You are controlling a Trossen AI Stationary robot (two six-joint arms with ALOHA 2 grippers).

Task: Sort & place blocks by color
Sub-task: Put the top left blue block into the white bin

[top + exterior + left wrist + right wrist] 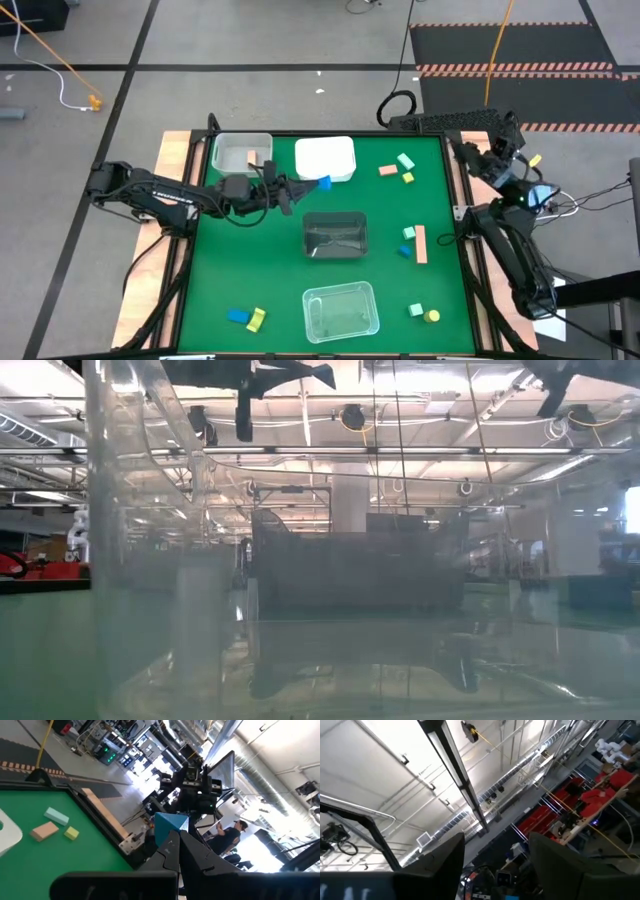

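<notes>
Left gripper [300, 187] was clamped on a blue block [323, 183], which I held above the mat just beside the white tray [326, 158]. My right gripper [495, 855] was in motion off the table's right edge, fingers apart, tilted up toward the ceiling. More blocks lay scattered on the green mat [260, 270], including a salmon bar [421, 244] toward the right side.
</notes>
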